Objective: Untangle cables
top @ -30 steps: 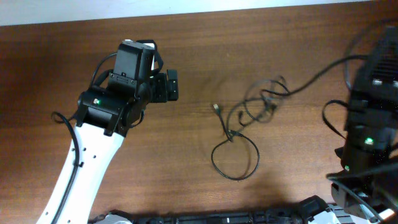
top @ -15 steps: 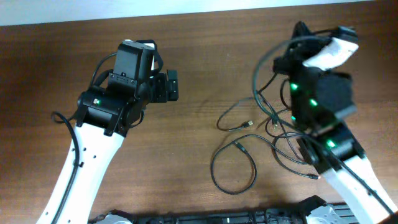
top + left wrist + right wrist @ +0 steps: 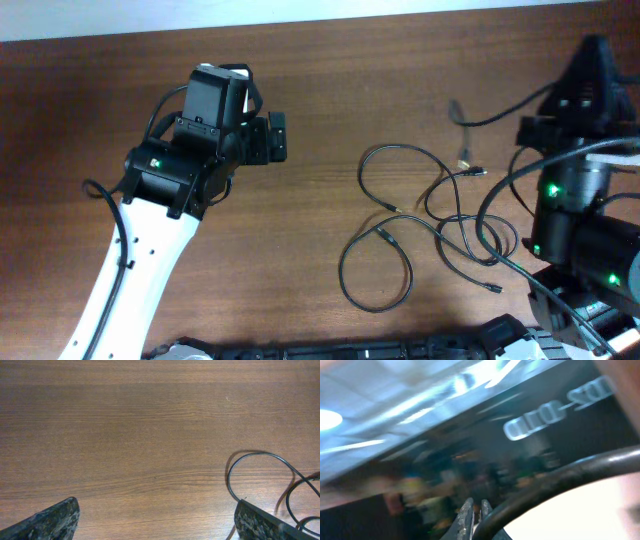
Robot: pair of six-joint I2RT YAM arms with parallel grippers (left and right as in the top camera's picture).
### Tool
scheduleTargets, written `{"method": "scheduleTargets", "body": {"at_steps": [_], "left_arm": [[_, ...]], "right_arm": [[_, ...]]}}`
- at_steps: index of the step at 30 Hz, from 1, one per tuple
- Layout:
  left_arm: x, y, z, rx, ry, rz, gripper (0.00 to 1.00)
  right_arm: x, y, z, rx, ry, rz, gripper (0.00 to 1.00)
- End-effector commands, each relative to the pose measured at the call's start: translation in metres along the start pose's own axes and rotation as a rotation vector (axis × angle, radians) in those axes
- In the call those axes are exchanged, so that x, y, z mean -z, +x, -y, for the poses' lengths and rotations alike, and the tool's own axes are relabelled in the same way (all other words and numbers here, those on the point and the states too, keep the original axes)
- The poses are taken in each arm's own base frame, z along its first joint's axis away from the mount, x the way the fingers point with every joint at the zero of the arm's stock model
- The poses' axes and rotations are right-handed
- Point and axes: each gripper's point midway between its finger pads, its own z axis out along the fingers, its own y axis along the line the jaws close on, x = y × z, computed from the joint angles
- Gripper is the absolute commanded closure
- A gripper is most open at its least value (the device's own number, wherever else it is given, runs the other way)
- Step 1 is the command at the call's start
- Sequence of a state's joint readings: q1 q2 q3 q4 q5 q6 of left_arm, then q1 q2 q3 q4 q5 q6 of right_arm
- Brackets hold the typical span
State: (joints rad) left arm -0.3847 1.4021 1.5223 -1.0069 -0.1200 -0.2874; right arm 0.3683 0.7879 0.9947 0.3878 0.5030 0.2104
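Cables [image 3: 382, 234] are lying as thin, black, round cords in slack, overlapping loops on the brown wood-grain table [image 3: 300, 60], between the two arms.

- Left gripper [image 3: 272, 138] is hovering with its fingers [image 3: 55, 517] spread wide and only wood grain showing between them.
- Just outboard of one fingertip, a single curved strand is showing in the left wrist view. This is the nearest loop, near the finger but not touching it.
- Beyond that loop the bundle is stretching away from this gripper. Its long axis is running roughly straight out toward the other arm, with small metal-tipped plugs [image 3: 466, 158] lying at the far end.
- Farthest out, strands are running up against the right arm [image 3: 575, 200], which is sitting closer to the knot than the left.
- Right gripper: its wrist view is smeared and a dark cord is crossing it. The jaws are closed.

Judgement: the crossings are looking loose, so the cords should slide apart easily when pulled sideways.
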Motion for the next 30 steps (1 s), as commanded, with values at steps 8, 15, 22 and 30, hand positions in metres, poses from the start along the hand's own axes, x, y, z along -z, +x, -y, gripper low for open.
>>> {"method": "scheduleTargets", "body": {"at_steps": [8,15,22,30], "left_arm": [[0.009,-0.005,-0.001,-0.007,0.006,0.026,0.01],[0.009,-0.005,-0.001,-0.007,0.006,0.026,0.02],[0.009,-0.005,-0.001,-0.007,0.006,0.026,0.01],[0.009,-0.005,-0.001,-0.007,0.006,0.026,0.01]], "right_arm": [[0.001,-0.017,0.190,0.861,0.881,-0.077,0.96],[0.062,-0.017,0.357,0.861,1.453,-0.149,0.96],[0.114,0.094,0.462,0.187,1.406,-0.434,0.96],[0.172,0.123,0.505,-0.072,1.482,-0.569,0.02]]}}
